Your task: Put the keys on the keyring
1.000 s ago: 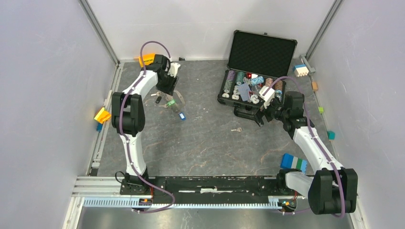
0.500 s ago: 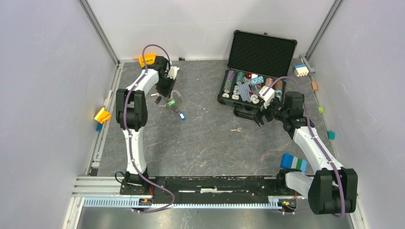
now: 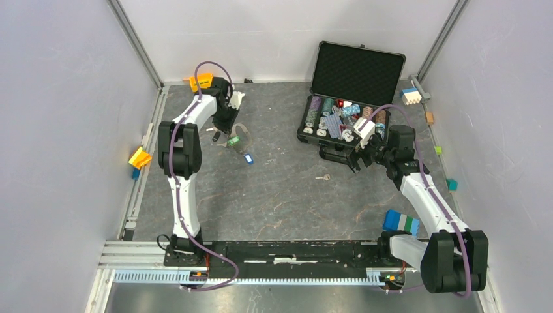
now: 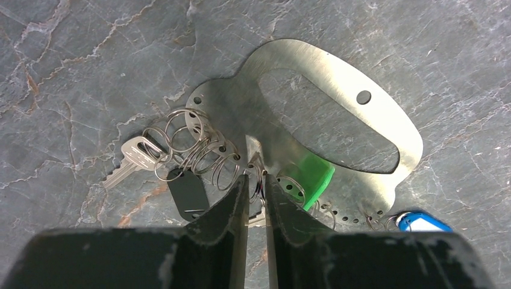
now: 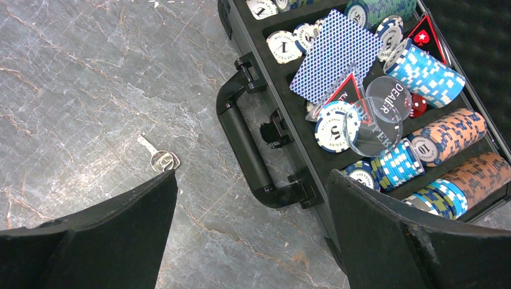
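Observation:
The keyring [image 4: 388, 123] is a large silver oval loop lying flat on the table, with small wire rings, a green tag [image 4: 312, 176], a dark fob [image 4: 188, 194] and one silver key [image 4: 131, 158] hanging off its edge. My left gripper [image 4: 256, 179] is down over it, its fingers pinched on one small wire ring. In the top view the left gripper [image 3: 225, 122] is at the back left over the keyring [image 3: 239, 135]. A loose silver key [image 5: 158, 158] lies on the table near my right gripper [image 5: 250, 177], which is wide open and empty. The loose key [image 3: 322, 177] also shows in the top view, left of the right gripper [image 3: 357, 162].
An open black poker-chip case [image 3: 349, 98] with chips and cards stands at the back right; its handle [image 5: 244, 144] is under my right gripper. A blue tag [image 3: 248, 158] hangs on the keyring. Coloured blocks [image 3: 400, 222] sit along the walls.
The left arm has moved slightly down over the keyring. The right arm and the loose key have not moved.

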`<state>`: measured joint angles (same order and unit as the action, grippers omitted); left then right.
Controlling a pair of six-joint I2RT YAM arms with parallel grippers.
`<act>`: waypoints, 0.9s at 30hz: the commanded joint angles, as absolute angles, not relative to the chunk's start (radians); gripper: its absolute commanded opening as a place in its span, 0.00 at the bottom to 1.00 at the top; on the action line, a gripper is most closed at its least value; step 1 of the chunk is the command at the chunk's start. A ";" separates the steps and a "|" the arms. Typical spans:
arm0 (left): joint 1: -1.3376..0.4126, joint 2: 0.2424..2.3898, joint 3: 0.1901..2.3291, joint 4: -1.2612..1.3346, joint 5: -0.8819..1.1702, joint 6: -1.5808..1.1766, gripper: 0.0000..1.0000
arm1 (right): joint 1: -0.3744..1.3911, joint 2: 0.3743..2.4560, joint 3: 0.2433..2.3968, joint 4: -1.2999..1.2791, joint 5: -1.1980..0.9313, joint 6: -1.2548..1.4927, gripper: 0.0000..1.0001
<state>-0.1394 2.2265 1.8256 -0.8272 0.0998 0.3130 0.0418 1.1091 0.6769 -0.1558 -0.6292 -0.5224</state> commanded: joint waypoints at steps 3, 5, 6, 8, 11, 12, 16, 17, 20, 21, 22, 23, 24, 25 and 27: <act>-0.134 2.220 1.809 -0.831 0.067 0.343 0.19 | 0.039 1.100 0.710 -0.148 -0.652 -0.535 0.98; -0.132 2.221 1.809 -0.831 0.060 0.345 0.19 | 0.037 1.098 0.710 -0.147 -0.652 -0.535 0.98; -0.132 2.220 1.808 -0.831 0.060 0.345 0.19 | 0.037 1.098 0.710 -0.147 -0.652 -0.536 0.98; -0.132 2.213 1.802 -0.832 0.061 0.345 0.18 | 0.039 1.095 0.710 -0.146 -0.652 -0.536 0.98; -0.130 2.185 1.786 -0.831 0.081 0.348 0.10 | 0.038 1.095 0.710 -0.147 -0.653 -0.535 0.98; -0.132 2.166 1.775 -0.831 0.102 0.350 0.07 | 0.038 1.095 0.710 -0.147 -0.655 -0.535 0.98; -0.137 2.059 1.729 -0.833 0.231 0.348 0.02 | 0.039 1.096 0.706 -0.140 -0.665 -0.527 0.98; -0.138 2.020 1.714 -0.832 0.272 0.353 0.02 | 0.039 1.094 0.706 -0.137 -0.671 -0.522 0.98; -0.154 1.896 1.662 -0.832 0.428 0.383 0.03 | 0.038 1.090 0.699 -0.118 -0.699 -0.498 0.98; -0.163 1.866 1.644 -0.831 0.484 0.392 0.04 | 0.038 1.087 0.698 -0.110 -0.712 -0.484 0.98; -0.172 1.826 1.621 -0.831 0.529 0.403 0.04 | 0.038 1.086 0.698 -0.102 -0.727 -0.473 0.98; -0.186 1.793 1.598 -0.824 0.584 0.410 0.05 | 0.038 1.085 0.701 -0.093 -0.746 -0.460 0.98; -0.199 1.768 1.564 -0.812 0.625 0.419 0.05 | 0.040 1.087 0.706 -0.084 -0.762 -0.443 0.98; -0.219 1.741 1.534 -0.798 0.674 0.430 0.05 | 0.042 1.088 0.713 -0.070 -0.782 -0.420 0.98; -0.256 1.702 1.463 -0.764 0.756 0.447 0.06 | 0.056 1.096 0.725 -0.045 -0.813 -0.382 0.98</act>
<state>-0.1860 1.7988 1.5620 -0.8135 0.4854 0.3672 0.0422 1.1061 0.6769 -0.1291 -0.7155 -0.4698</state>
